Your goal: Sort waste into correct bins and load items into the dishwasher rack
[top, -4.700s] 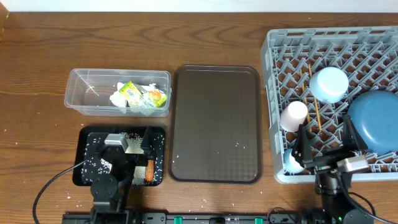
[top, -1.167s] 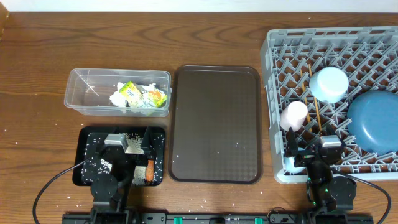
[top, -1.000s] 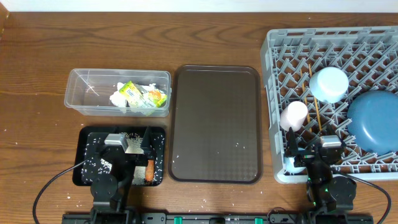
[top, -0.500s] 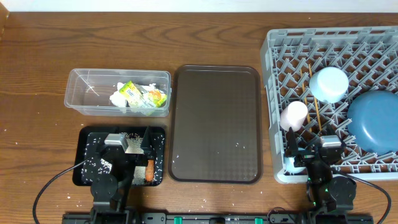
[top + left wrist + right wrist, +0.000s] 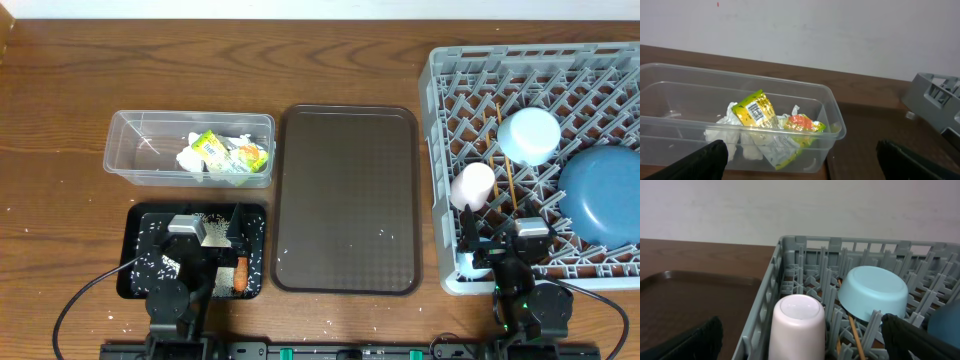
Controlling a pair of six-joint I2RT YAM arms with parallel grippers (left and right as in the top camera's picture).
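The clear tub [image 5: 150,150] holds the yellow-green wrapper [image 5: 213,150] and crumpled white paper [image 5: 190,158]; the left wrist view shows the tub [image 5: 680,107] and wrapper [image 5: 758,109] ahead. Rice grains [image 5: 160,263] and the carrot [image 5: 241,275] lie in the black tray [image 5: 135,215]. My left gripper [image 5: 210,232] [image 5: 800,162] hangs open over that tray, empty. In the grey rack [image 5: 436,170] [image 5: 765,310] stand the pink cup [image 5: 473,185] [image 5: 797,325], light blue bowl [image 5: 529,135] [image 5: 872,292], blue plate [image 5: 600,195] and chopsticks [image 5: 506,165]. My right gripper [image 5: 500,238] [image 5: 802,342] is open at the rack's front edge, short of the pink cup.
A dark brown serving tray [image 5: 347,200] [image 5: 695,295] lies between the bins and the rack. A few stray rice grains dot the table near the front left [image 5: 112,318]. Both arm bases sit at the table's front edge.
Since the oldest frame my right arm has come down at the rack's front edge. Over the last second nothing has moved.
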